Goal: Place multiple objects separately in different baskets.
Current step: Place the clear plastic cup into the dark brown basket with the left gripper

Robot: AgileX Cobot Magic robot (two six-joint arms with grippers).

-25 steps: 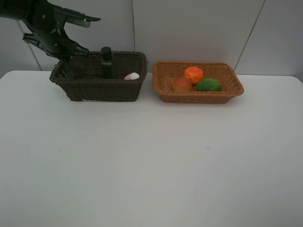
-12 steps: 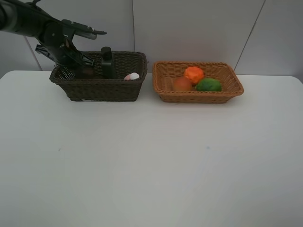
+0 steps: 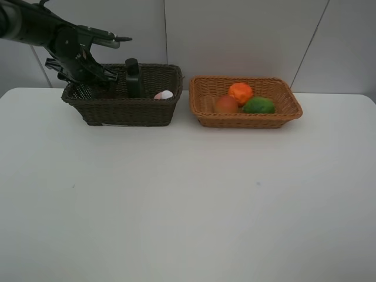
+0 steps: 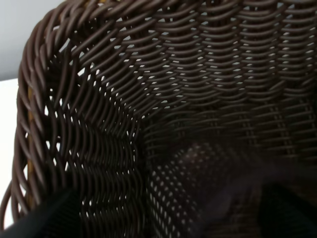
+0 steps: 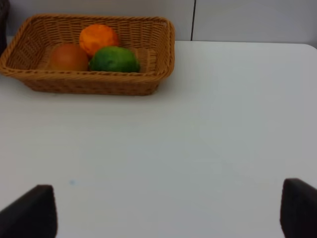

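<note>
A: Wicker fills my left wrist view, the dark brown basket (image 4: 163,99) close up, its woven wall and corner. Where does it sit for you?

B: At about 10 o'clock on the white tabletop (image 3: 188,194). Your left fingers (image 3: 88,82) dip over its far left corner. Spread or pressed together?

A: I cannot tell; only dark blurred shapes show at the edge of my view, and a faint mauve haze low in the basket that I cannot make out. What is in there?

B: A dark bottle (image 3: 133,77) stands upright near the middle, and a pink bottle with a white cap (image 3: 164,94) lies toward the basket's right end. The two are apart.

A: My right wrist view shows the light tan basket (image 5: 153,59) ahead, with my right fingers (image 5: 168,210) spread wide, their dark tips at both lower corners, holding nothing above bare tabletop.

B: That basket sits at about 1 o'clock, just beside the brown one. Inside, the orange (image 3: 240,92) is at the back, the reddish peach (image 3: 226,104) front left, the green lime (image 3: 258,106) front right, all three touching.
</note>
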